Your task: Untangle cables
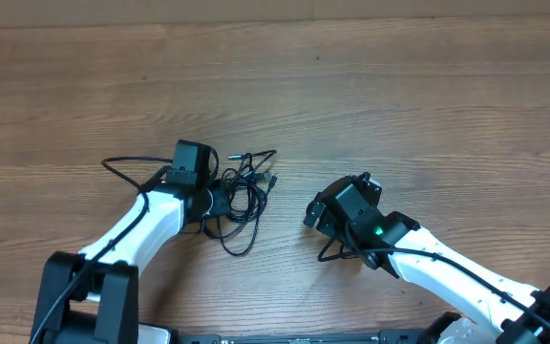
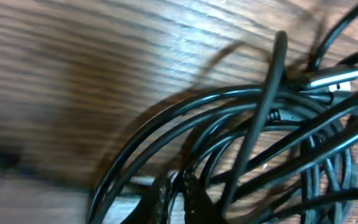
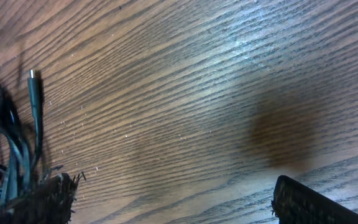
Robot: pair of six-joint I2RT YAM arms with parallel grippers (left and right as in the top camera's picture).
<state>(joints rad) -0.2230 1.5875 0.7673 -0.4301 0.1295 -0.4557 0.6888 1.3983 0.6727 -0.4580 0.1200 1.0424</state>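
Note:
The thin black cables (image 1: 248,186) lie in one tangled bundle on the wooden table, with a loop hanging toward the front. My left gripper (image 1: 225,198) is at the bundle's left side. In the left wrist view its fingers (image 2: 176,186) are pressed close together on a strand of the cables (image 2: 247,118), and a silvery plug tip (image 2: 337,78) shows at the upper right. My right gripper (image 1: 315,212) is open and empty, a short way right of the bundle. In the right wrist view its fingers (image 3: 179,199) are wide apart, and a cable plug (image 3: 35,99) lies at the left edge.
The wooden table (image 1: 399,105) stretches behind and to both sides. A thin black strand (image 1: 117,164) arcs out left of the left wrist. Thicker black wires run along both arms toward their bases at the front edge.

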